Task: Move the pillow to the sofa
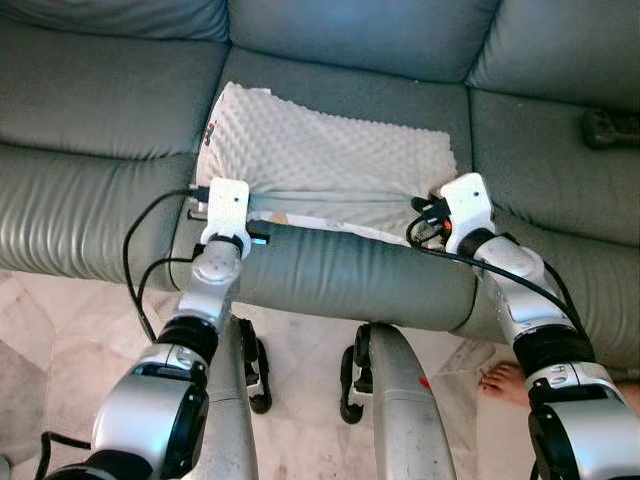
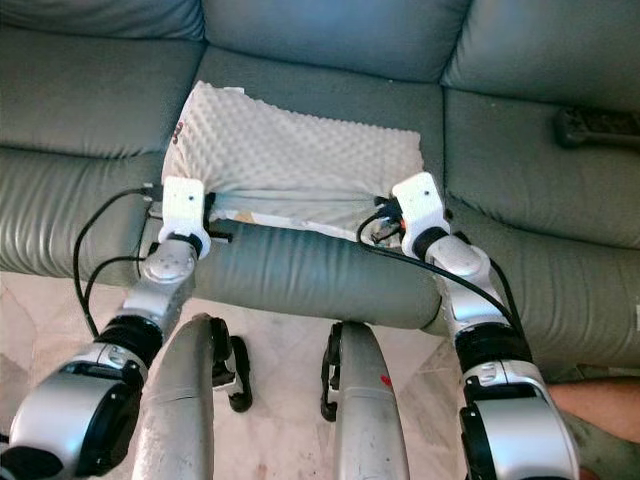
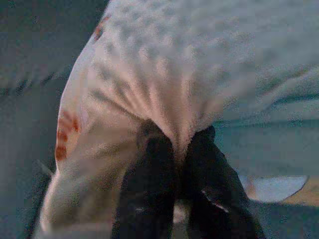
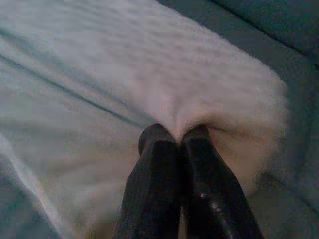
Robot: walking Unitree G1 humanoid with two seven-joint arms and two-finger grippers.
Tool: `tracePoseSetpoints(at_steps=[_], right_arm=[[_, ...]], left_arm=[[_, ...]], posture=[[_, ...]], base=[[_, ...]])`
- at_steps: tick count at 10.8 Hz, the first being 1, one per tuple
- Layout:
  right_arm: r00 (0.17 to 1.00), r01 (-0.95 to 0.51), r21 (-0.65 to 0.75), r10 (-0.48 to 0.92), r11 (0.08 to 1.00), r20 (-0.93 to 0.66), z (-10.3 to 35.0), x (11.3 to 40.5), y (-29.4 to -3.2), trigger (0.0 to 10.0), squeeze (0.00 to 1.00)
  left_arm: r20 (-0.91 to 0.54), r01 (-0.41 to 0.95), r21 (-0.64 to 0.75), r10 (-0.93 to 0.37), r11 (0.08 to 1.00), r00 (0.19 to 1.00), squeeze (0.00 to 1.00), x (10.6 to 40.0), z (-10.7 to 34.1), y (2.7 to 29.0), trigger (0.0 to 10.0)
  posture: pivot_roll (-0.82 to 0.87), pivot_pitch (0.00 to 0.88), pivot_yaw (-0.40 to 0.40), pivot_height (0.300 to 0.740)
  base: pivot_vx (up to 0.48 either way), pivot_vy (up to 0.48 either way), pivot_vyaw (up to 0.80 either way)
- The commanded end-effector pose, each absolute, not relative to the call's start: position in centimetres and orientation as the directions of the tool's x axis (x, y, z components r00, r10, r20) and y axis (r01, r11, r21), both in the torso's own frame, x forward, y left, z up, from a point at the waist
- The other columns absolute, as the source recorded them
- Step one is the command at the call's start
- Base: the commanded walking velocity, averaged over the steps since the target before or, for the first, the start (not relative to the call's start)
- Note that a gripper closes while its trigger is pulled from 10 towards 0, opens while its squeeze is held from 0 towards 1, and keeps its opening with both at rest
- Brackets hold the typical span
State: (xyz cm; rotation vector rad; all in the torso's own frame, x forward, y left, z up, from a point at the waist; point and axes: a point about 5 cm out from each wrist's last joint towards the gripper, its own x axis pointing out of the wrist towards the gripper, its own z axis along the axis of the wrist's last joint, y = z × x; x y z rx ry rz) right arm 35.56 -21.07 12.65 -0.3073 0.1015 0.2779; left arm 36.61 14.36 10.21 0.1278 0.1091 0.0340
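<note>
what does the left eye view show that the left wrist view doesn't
The left eye view alone takes in a wide part of the grey sofa, both arms, the right gripper at the pillow's other near corner, a dark object on the seat to the right, and a person's bare foot on the floor. The left wrist view alone shows the left gripper pinching a fold of fabric, and red print near that edge. Both show the bumpy white pillow lying on the sofa.
</note>
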Motion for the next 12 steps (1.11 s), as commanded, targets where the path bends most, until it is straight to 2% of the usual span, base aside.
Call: tracePoseSetpoints(at_steps=[1,5,7,9,12], right_arm=[[0.975,-0.173,-0.283,0.123,0.943,-0.184,11.5,34.5,-24.5,10.0,1.00],[0.982,-0.142,-0.286,0.098,0.948,-0.164,11.6,34.7,-24.2,10.0,1.00],[0.984,-0.140,-0.285,0.102,0.948,-0.144,11.9,34.9,-23.6,10.0,1.00],[0.993,-0.111,-0.268,0.095,0.957,-0.071,13.5,35.6,-22.7,10.0,1.00],[0.997,-0.044,-0.251,0.057,0.967,0.047,15.4,35.9,-22.4,10.0,1.00]], left_arm=[[-0.175,-0.142,0.147,0.167,0.979,0.970,1.00,35.7,8.5,17.3,10.0],[-0.200,-0.133,0.125,0.157,0.983,0.967,1.00,35.7,8.2,16.9,10.0],[-0.223,-0.078,0.098,0.098,0.992,0.970,1.00,35.6,7.9,16.1,10.0],[-0.267,0.062,0.063,-0.043,0.996,0.963,1.00,35.2,7.2,14.1,10.0],[-0.310,0.156,0.049,-0.134,0.987,0.941,1.00,35.1,6.8,13.4,10.0]], posture=[[-0.08,0.420,-0.046,0.637],[-0.08,0.416,-0.046,0.637],[-0.07,0.414,-0.045,0.637],[-0.07,0.413,-0.045,0.637],[-0.07,0.413,-0.047,0.637]], base=[[0.000,0.000,0.00],[0.000,0.000,0.00],[0.000,0.000,0.00],[0.000,0.000,0.00],[0.000,0.000,0.00]])
